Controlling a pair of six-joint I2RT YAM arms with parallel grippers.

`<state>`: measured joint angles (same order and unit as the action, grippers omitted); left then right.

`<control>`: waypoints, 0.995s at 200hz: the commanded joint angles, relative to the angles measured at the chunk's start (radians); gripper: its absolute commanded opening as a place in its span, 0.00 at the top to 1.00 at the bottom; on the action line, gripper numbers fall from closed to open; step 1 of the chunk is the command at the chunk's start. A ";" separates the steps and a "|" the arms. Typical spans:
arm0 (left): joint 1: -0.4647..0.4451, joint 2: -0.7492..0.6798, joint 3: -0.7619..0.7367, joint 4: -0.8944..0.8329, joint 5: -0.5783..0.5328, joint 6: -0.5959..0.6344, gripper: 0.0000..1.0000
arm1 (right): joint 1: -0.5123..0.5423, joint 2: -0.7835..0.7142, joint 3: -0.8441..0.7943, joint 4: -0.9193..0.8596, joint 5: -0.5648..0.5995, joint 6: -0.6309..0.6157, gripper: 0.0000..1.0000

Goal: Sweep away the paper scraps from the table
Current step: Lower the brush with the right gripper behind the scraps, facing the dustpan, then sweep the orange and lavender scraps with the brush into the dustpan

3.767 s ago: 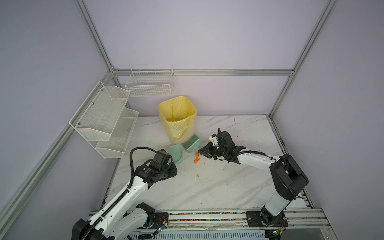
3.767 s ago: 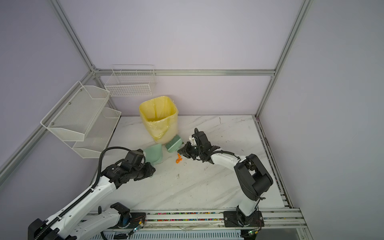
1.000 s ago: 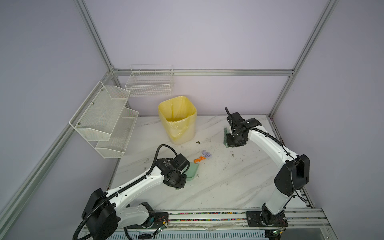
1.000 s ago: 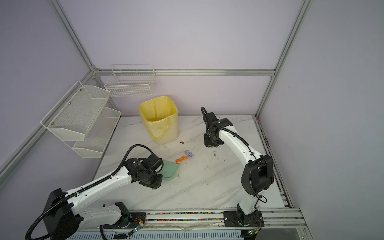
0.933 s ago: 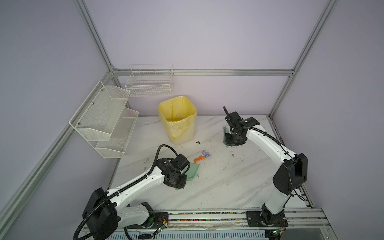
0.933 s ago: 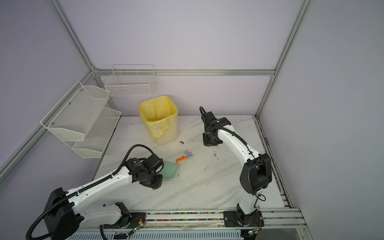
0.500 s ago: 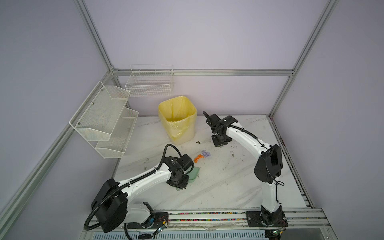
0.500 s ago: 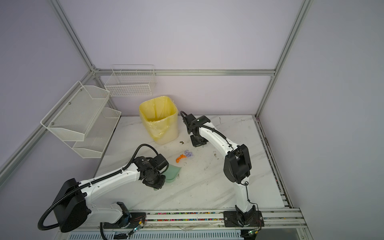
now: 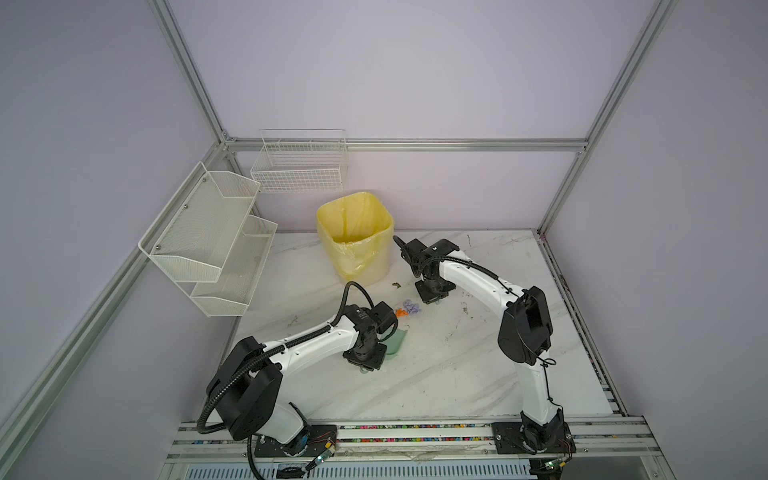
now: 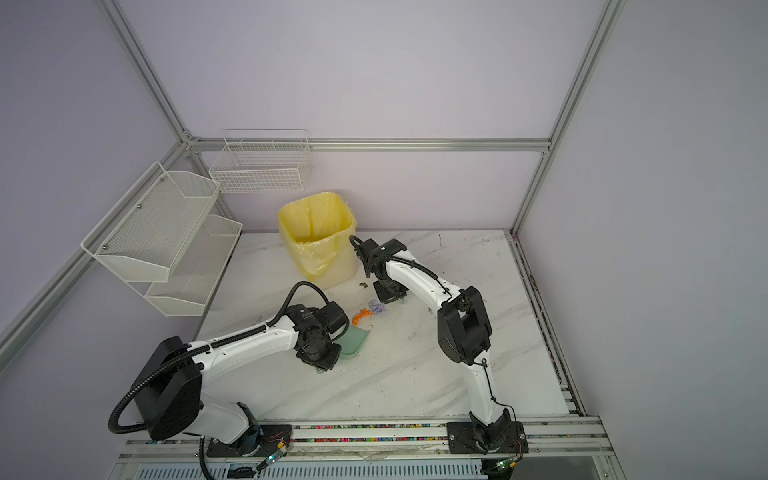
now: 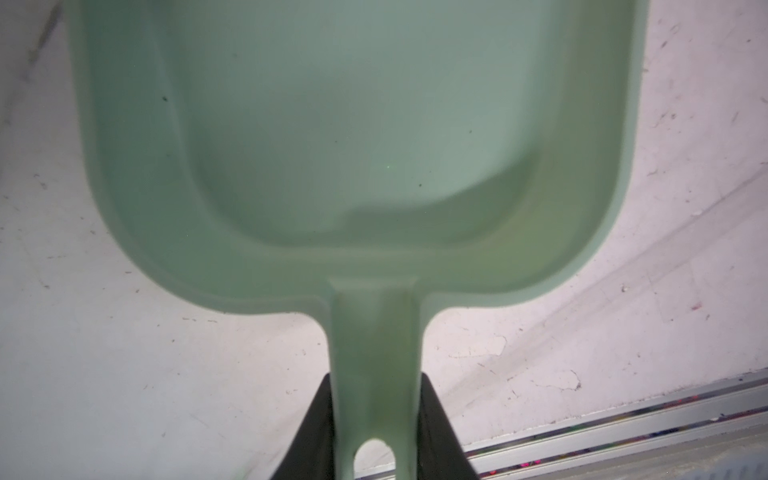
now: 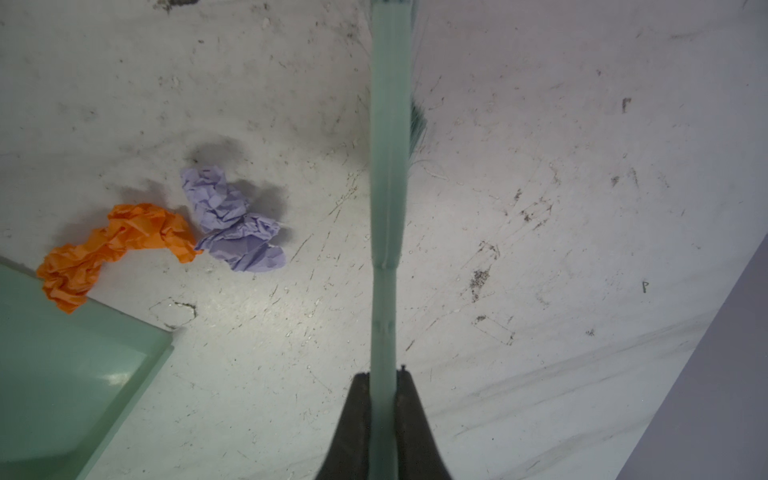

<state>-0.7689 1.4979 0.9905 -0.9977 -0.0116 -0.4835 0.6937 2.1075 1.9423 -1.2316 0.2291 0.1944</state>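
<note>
Orange and lilac paper scraps (image 12: 112,249) lie bunched on the table (image 9: 457,374), seen in both top views (image 9: 407,310) (image 10: 370,312). The orange wad's end touches the lip of a green dustpan (image 11: 357,145) (image 9: 397,343). My left gripper (image 11: 376,415) is shut on the dustpan's handle, and the pan holds no scraps. My right gripper (image 12: 384,395) is shut on the thin handle of a green brush (image 12: 386,166). The brush stands just right of the lilac wads (image 12: 232,224), a small gap away. In a top view the right gripper (image 9: 432,291) points down at the table.
A yellow-lined bin (image 9: 355,237) stands behind the scraps. White mesh shelves (image 9: 216,232) and a wire basket (image 9: 299,166) hang on the left and back walls. A small dark speck (image 9: 397,285) lies near the bin. Aluminium rails (image 9: 415,432) run along the front edge.
My right arm has swung the brush left from the back right to just beside the scraps. The left arm folded in a little, with the dustpan still at the orange wad.
</note>
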 commanded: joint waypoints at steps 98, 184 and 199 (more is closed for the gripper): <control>0.010 0.041 0.082 0.057 0.009 0.028 0.87 | 0.017 -0.060 -0.075 0.106 -0.245 -0.107 1.00; 0.087 0.040 0.019 0.137 0.088 0.057 0.87 | 0.038 -0.246 -0.369 0.290 -0.580 -0.176 1.00; 0.093 0.045 0.017 0.139 0.094 0.063 0.87 | 0.044 -0.310 -0.437 0.336 -0.660 -0.167 1.00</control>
<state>-0.6876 1.5387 1.0039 -0.8932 0.0513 -0.4484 0.7136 1.8809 1.6024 -0.9291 -0.2485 0.0418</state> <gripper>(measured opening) 0.239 0.112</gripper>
